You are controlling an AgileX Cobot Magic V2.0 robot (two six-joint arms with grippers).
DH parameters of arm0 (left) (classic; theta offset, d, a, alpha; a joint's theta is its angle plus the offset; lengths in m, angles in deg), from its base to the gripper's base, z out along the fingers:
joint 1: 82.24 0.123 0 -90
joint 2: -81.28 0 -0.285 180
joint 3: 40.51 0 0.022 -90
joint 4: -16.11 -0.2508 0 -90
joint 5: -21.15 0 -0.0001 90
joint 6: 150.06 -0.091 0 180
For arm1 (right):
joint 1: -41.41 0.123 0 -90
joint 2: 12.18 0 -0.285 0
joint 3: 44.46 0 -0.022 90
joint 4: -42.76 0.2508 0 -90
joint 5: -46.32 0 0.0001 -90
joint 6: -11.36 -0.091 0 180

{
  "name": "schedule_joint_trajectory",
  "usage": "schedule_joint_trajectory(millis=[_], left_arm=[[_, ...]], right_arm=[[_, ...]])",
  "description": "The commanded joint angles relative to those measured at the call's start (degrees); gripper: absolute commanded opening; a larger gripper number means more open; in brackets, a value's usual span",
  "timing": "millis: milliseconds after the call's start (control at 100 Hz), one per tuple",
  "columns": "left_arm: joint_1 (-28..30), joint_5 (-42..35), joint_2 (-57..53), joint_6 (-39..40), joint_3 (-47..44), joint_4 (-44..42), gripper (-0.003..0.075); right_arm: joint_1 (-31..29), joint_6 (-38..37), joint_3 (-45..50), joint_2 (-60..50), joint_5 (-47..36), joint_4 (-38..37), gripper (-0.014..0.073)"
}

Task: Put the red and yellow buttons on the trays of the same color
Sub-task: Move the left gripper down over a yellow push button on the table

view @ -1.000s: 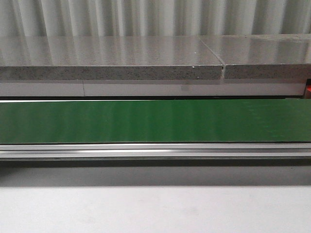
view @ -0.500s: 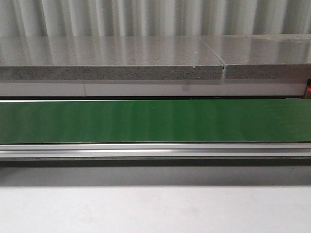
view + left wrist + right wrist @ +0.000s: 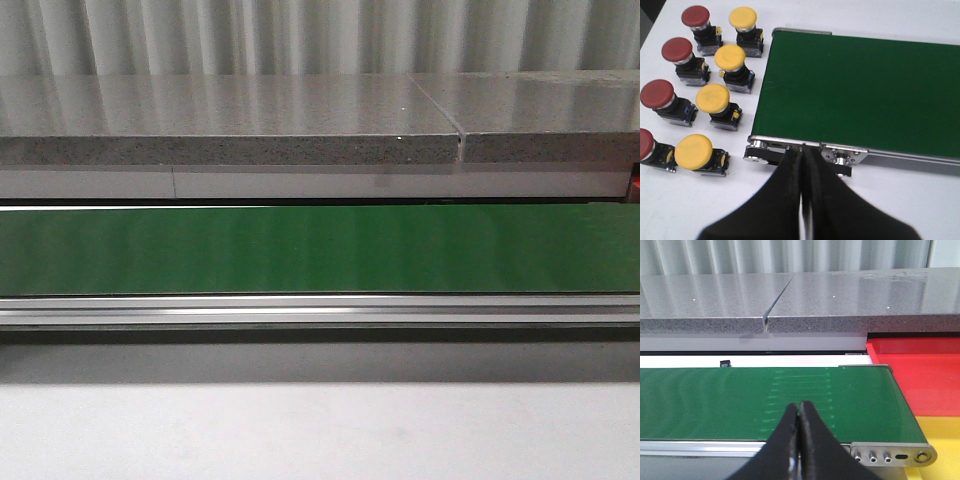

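Both arms sit at the near edge of the white surface (image 3: 920, 200). The left pincer (image 3: 801, 165) has its fingers pressed together on nothing, hovering just before the end roller of the green belt (image 3: 855, 90). The right pincer (image 3: 799, 415) is likewise closed and empty, over the near rail at the belt's other end.

Beside the left end of the belt stand the buttons, in two rows running away from the arm. The yellow buttons (image 3: 712, 98) form the row next to the belt, four of them; the red buttons (image 3: 656, 94) form the outer row, the nearest one cut by the picture edge. All stand upright on their dark bases, close together but apart.

Past the right end of the belt lie the yellow tray (image 3: 935, 432), nearer, and the red tray (image 3: 925, 375), beyond it. The front view shows the belt bare, with a grey stone ledge (image 3: 230, 120) behind.

Nothing is sorted yet. The step in hand looks like the first pick by the left arm. To do it well, the fingers must spread wide first, then come down square over one cap, the nearest yellow being easiest, without nudging its neighbours. Grip the body under the cap, not the slippery dome.
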Motion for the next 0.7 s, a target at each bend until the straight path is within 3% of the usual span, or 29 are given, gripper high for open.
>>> schedule_joint_trajectory(millis=[0,110,310,400,690], left_arm=[[0.1,-1.4,0.9,0.3,2.1,0.5,-0.0017],[0.1,0.8,1.8,0.3,2.1,1.3,0.0063],[0.1,1.6,1.9,2.9,2.1,1.6,0.0494],[0.1,2.2,1.9,6.4,2.1,1.5,0.0615],[0.1,2.1,2.0,17.1,2.1,-0.9,0.0620]], right_arm=[[0.0,-0.1,0.1,0.0,-4.7,-0.8,-0.0067],[0.0,-0.1,0.1,0.0,-4.7,-0.8,-0.0067],[0.0,-0.1,0.1,0.0,-4.7,-0.8,-0.0067],[0.0,-0.1,0.1,0.0,-4.7,-0.8,-0.0067],[0.0,-0.1,0.1,0.0,-4.7,-0.8,-0.0067]])
